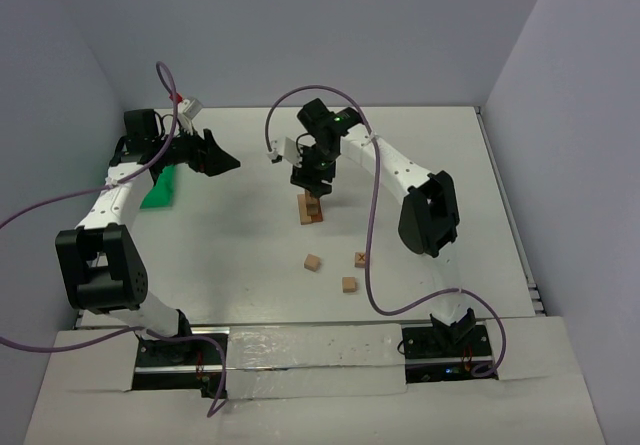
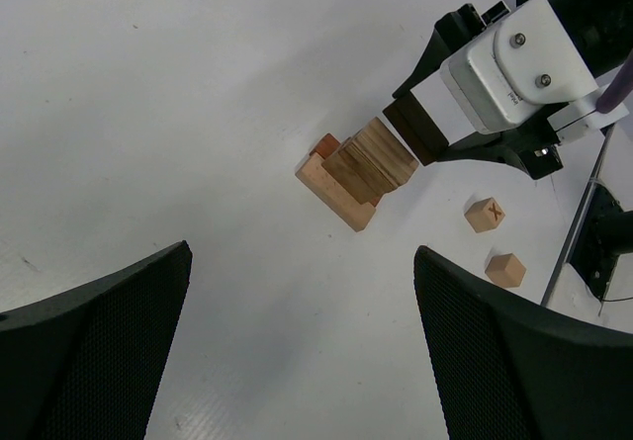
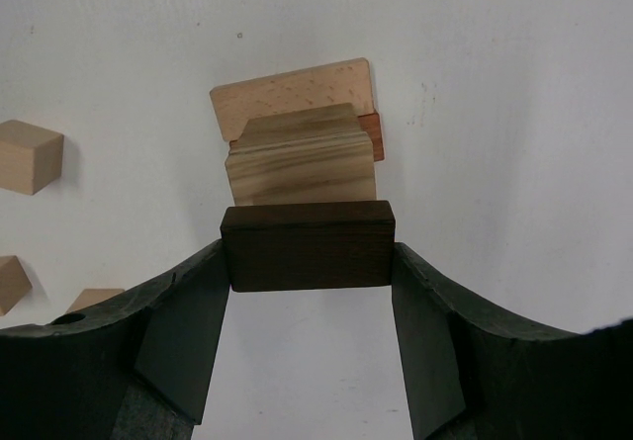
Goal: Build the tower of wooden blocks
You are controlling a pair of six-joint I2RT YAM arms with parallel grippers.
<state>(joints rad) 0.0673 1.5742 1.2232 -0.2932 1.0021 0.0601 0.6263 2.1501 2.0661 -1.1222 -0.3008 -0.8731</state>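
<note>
The tower stands mid-table, a stack of tan wood blocks on a wider flat base block. My right gripper is shut on a dark brown bar, clamped by its two ends. In the left wrist view that dark brown bar hangs at the edge of the tower's top; whether they touch I cannot tell. Three loose wood blocks lie nearer the arm bases: a cube, one marked with an X and another cube. My left gripper stands open and holds nothing, left of the tower.
A green tray lies at the table's left side, beneath the left arm. White walls close in the table at the back and on both sides. The right arm's purple cable loops down past the loose blocks.
</note>
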